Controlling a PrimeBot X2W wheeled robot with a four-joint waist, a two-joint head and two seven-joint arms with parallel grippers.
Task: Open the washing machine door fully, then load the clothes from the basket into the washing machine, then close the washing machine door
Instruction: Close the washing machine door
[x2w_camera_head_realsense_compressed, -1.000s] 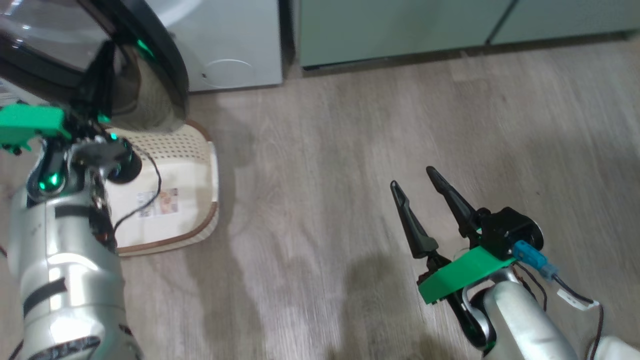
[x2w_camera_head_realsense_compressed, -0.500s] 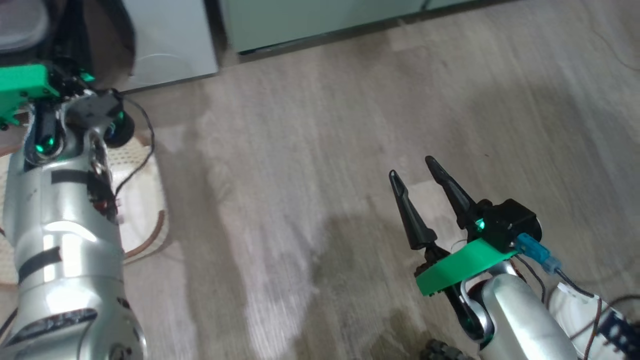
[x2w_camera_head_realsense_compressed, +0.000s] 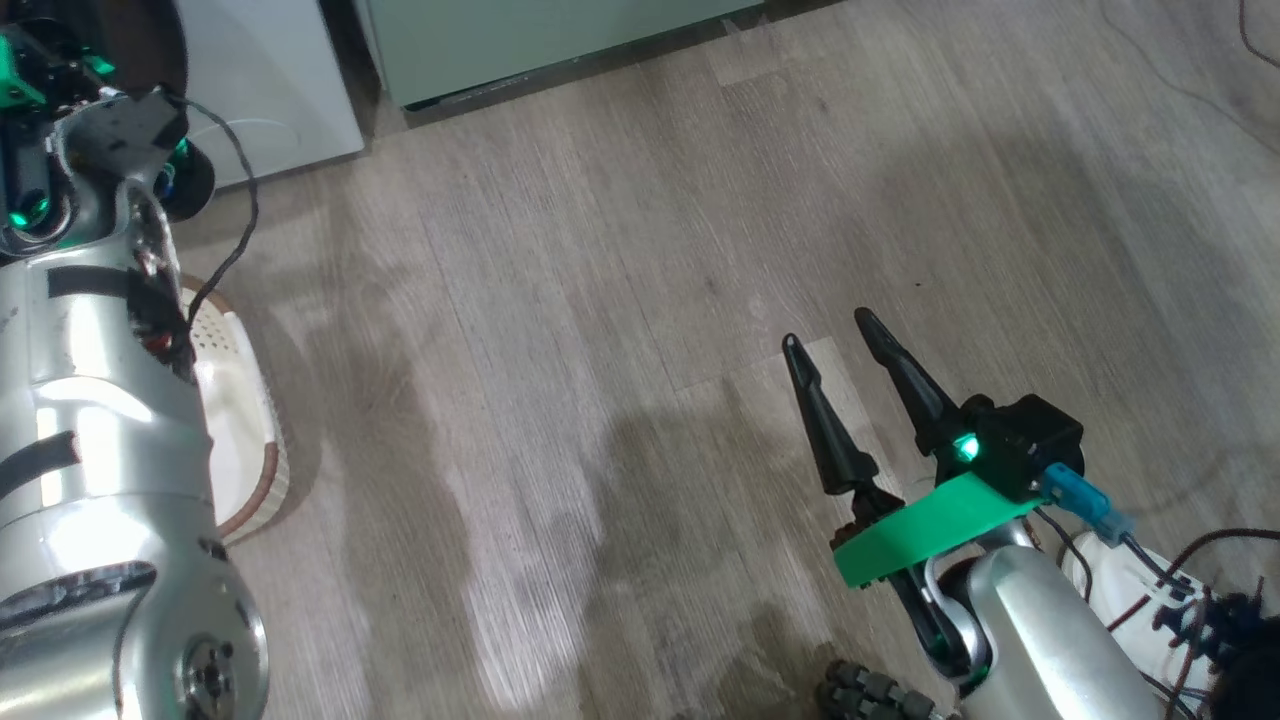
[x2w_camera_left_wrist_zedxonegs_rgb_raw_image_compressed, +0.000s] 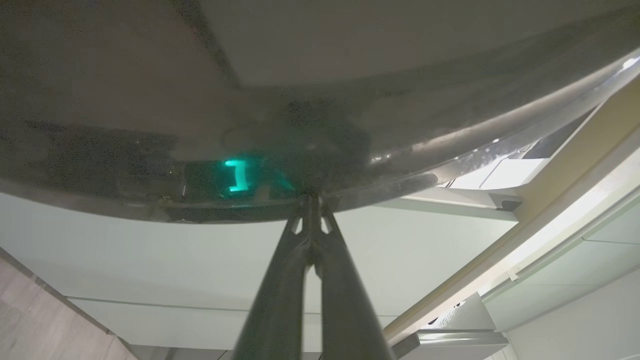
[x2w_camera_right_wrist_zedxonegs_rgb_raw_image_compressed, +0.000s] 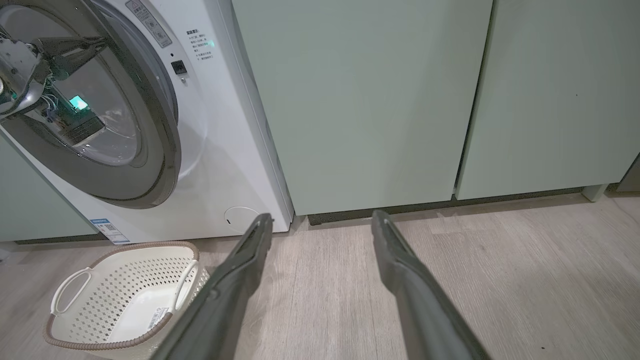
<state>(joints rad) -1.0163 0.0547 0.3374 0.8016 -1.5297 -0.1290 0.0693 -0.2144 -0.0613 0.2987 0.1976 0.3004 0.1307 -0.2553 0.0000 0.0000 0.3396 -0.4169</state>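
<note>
My left gripper (x2w_camera_left_wrist_zedxonegs_rgb_raw_image_compressed: 311, 200) is shut, its tips pressed against the glossy dark washing machine door (x2w_camera_left_wrist_zedxonegs_rgb_raw_image_compressed: 150, 100). In the right wrist view the washing machine door (x2w_camera_right_wrist_zedxonegs_rgb_raw_image_compressed: 125, 165) stands close against the white washing machine (x2w_camera_right_wrist_zedxonegs_rgb_raw_image_compressed: 230, 150), with my left arm (x2w_camera_right_wrist_zedxonegs_rgb_raw_image_compressed: 17, 75) reaching onto its glass. Whether it is latched I cannot tell. On the floor in front stands the cream basket (x2w_camera_right_wrist_zedxonegs_rgb_raw_image_compressed: 75, 327), holding just a sticker; its edge (x2w_camera_head_realsense_compressed: 245, 430) peeks from behind my left forearm (x2w_camera_head_realsense_compressed: 100, 420). The clothes are out of view. My right gripper (x2w_camera_head_realsense_compressed: 830, 328) hangs open and empty over bare floor.
Pale green cabinets (x2w_camera_right_wrist_zedxonegs_rgb_raw_image_compressed: 375, 100) run along the wall to the right of the washer. Wood floor (x2w_camera_head_realsense_compressed: 600, 300) stretches between my arms. Cables (x2w_camera_head_realsense_compressed: 1200, 560) trail beside my right wrist at the lower right.
The head camera has swung right, so the door has nearly left its view and the basket has slid to the left edge. The left arm has reached further toward the washer. The right gripper has moved a little.
</note>
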